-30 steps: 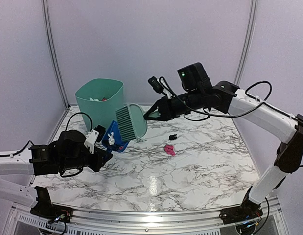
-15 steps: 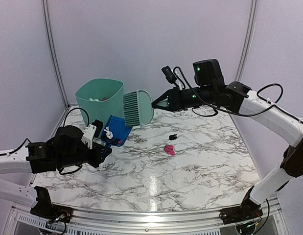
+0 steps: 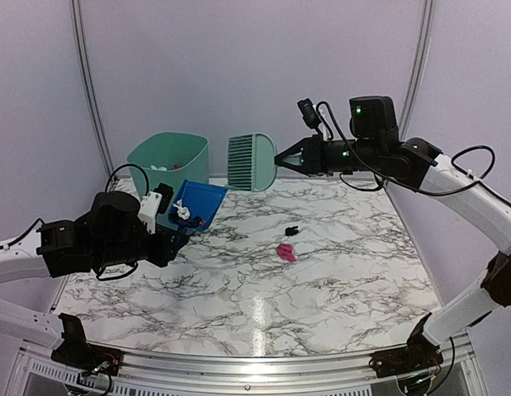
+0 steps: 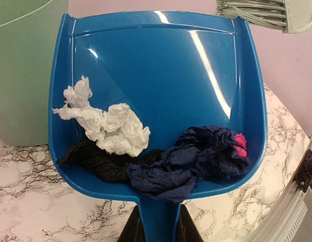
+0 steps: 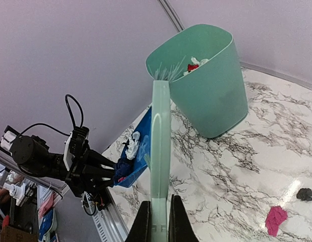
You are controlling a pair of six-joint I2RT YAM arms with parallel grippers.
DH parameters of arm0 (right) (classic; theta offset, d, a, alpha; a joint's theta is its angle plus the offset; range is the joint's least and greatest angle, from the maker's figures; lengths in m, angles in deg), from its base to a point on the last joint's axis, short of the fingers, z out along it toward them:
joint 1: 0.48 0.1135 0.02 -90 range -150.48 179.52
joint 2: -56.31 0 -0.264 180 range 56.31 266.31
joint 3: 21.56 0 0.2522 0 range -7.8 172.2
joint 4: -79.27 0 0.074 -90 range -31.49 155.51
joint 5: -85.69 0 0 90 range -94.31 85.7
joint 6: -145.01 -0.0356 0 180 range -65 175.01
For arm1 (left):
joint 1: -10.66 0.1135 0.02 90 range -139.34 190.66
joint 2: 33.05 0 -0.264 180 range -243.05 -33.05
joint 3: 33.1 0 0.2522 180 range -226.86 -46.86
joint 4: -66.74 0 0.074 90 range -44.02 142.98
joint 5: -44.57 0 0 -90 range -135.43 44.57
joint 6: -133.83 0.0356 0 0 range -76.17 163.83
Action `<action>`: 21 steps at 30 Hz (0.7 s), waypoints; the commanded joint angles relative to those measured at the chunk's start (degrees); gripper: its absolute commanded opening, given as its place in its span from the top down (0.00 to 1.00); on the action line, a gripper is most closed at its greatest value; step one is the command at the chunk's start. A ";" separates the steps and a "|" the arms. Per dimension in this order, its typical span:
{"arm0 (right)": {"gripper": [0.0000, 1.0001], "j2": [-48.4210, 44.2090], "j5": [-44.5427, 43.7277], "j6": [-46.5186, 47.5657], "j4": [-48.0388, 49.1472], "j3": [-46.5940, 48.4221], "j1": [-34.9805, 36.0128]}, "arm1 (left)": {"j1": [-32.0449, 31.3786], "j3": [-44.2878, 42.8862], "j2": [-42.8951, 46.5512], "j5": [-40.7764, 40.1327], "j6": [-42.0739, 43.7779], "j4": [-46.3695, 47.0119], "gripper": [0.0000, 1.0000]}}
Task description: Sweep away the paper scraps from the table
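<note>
Jaws on both sides are pinching handles, the left gripper (image 4: 158,228) holding the dustpan (image 4: 161,75) of scraps (image 4: 196,156) near the bin (image 3: 164,161), the right gripper (image 5: 159,222) holding the brush (image 5: 160,131) above the table (image 3: 321,289).

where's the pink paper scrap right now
In the top view the pink scrap lies on the table, right of centre, just on the near side of the small black scrap.

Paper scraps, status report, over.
Left pincer shut on loaded dustpan. Right pincer shut on brush, raised. Pink scrap, black scrap on table. Nothing blocking them.
</note>
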 commanded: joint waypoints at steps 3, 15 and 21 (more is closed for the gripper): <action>1.00 -3.20 -4.48 -0.53 1.39 -0.96 -2.07 | 0.25 -6.39 -1.90 -2.37 -1.54 -4.57 1.00; 1.00 -8.10 -11.67 -1.31 -0.06 -6.33 -3.29 | 4.29 -18.05 -6.64 0.19 -2.84 -10.26 1.00; 1.00 -8.85 -12.89 -2.81 2.02 -9.15 -3.28 | 9.30 -27.32 -11.52 6.03 -4.14 -12.91 1.00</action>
